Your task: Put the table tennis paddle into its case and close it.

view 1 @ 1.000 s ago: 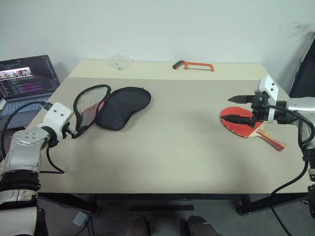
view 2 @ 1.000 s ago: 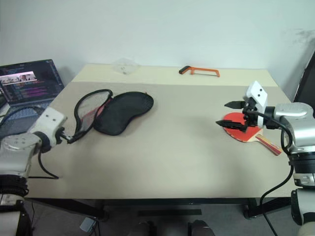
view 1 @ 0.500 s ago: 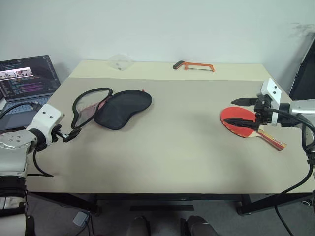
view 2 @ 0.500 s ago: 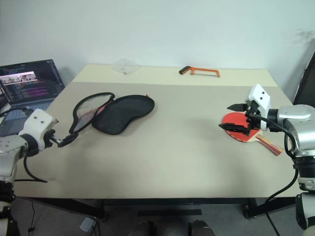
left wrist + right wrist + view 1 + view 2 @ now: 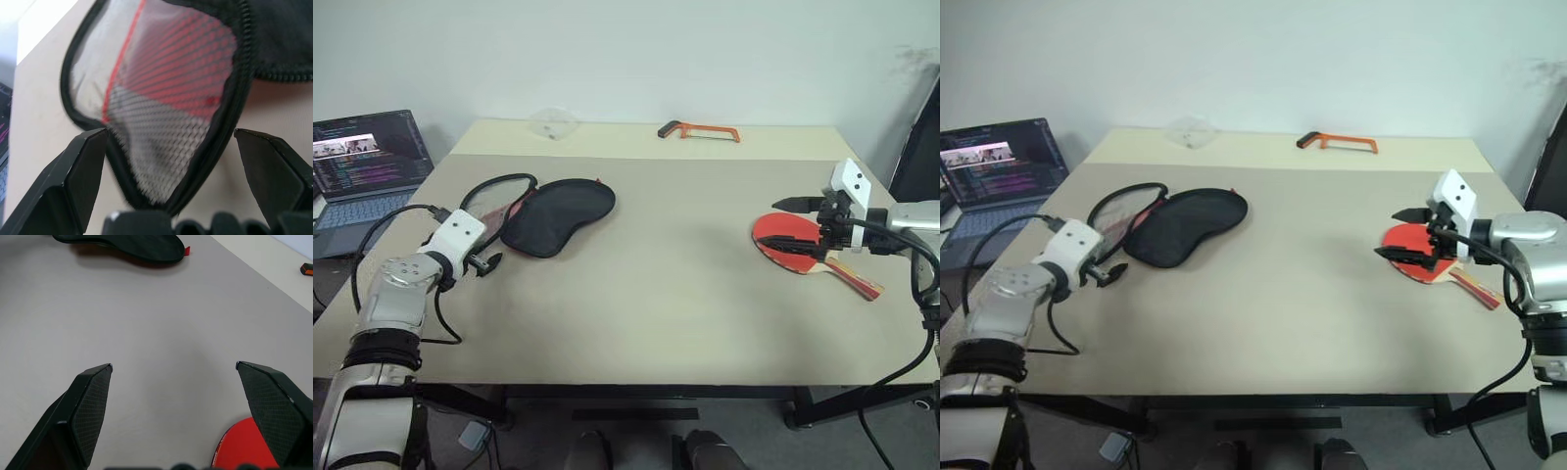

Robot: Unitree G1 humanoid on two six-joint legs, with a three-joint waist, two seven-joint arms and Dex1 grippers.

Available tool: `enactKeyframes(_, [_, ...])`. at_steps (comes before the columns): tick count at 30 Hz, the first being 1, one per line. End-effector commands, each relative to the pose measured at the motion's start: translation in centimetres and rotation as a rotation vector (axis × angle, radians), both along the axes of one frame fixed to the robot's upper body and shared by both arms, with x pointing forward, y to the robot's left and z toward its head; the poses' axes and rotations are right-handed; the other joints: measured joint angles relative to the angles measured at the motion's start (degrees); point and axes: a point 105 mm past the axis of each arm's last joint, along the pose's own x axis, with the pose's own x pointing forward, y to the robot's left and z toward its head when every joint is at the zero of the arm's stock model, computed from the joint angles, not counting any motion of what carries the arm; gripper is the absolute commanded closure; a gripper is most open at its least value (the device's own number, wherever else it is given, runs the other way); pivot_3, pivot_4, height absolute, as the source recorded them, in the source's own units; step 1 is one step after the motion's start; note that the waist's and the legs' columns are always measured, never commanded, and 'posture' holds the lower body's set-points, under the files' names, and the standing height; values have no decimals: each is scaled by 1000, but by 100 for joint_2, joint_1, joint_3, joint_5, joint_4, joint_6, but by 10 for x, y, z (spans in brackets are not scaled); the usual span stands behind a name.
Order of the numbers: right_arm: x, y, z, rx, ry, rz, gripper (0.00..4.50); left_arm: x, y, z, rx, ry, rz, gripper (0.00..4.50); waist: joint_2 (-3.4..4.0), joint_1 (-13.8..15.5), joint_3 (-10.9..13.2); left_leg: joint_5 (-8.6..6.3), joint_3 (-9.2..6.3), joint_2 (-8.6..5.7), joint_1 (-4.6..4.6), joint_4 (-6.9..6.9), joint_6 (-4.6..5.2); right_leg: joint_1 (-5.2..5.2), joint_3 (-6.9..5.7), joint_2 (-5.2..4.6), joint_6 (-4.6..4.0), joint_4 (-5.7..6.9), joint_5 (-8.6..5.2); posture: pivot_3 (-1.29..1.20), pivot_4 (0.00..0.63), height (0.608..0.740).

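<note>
The case (image 5: pixel 558 213) lies at the table's left, black side up. Its mesh flap (image 5: pixel 494 199) is folded open toward the left. My left gripper (image 5: pixel 489 249) is open at the flap's near end. In the left wrist view the mesh flap (image 5: pixel 166 117) fills the gap between the two spread fingers (image 5: pixel 80 181); I cannot tell whether they touch it. The table tennis paddle (image 5: pixel 779 256) lies red face up at the right, with its striped handle (image 5: pixel 858 281) pointing toward the right edge. My right gripper (image 5: pixel 791 221) hovers open over the red face, holding nothing.
An open laptop (image 5: pixel 367 157) stands off the table's left side. An orange hacksaw (image 5: pixel 698 130) and a clear plastic piece (image 5: pixel 551 122) lie along the far edge. The table (image 5: pixel 656 294) is bare between the case and the paddle.
My left gripper pulled back to the left, away from the flap, then came in again to the flap's near end. The flap now lies lower. The right gripper has stayed put.
</note>
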Motion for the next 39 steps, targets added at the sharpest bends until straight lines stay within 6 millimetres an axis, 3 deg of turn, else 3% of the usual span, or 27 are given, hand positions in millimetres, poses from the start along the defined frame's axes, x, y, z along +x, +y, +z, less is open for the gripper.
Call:
enactKeyframes(1, [-3, -1, 16, 13, -59, -1, 47, 4, 1, 13, 38, -47, -11, 0, 0, -2, 0, 0, 0, 0, 0, -1, 0, 0, 0, 0, -1, 0, 1, 0, 150, 740])
enactKeyframes(4, [-3, -2, 16, 13, -59, -7, 0, 3, 2, 14, 33, -50, -14, 587, 0, 2, 0, 0, -2, -1, 0, -1, 0, 1, -1, 0, -1, 0, 0, 0, 150, 740])
enactKeyframes(15, [-1, 1, 17, 21, -66, -5, 0, 11, -8, 30, 50, -100, -47, 4447, 0, 6, 0, 0, -3, -2, 0, 2, 0, 2, -2, 0, 2, 3, -1, 0, 150, 740])
enactKeyframes(20, [0, 2, 17, 22, -69, -5, 0, 16, -19, 37, 61, -124, -80, 4447, 0, 5, 0, 0, -3, -1, 0, 1, 0, 2, -2, 0, 1, 3, 0, 0, 150, 740])
enactKeyframes(30, [0, 3, 16, 24, -69, -5, 0, 27, -84, 65, 50, -178, -292, 4447, -2, 25, 1, 1, -5, -3, -1, 3, 0, 4, -3, 0, 1, 4, -1, 0, 150, 740])
enactKeyframes(39, [0, 0, 16, 29, -77, -24, 0, 33, -124, 43, 97, -97, -376, 4447, -1, 18, 1, 1, -7, -4, 0, 6, 0, 5, -2, 1, 2, 7, -1, 0, 150, 740])
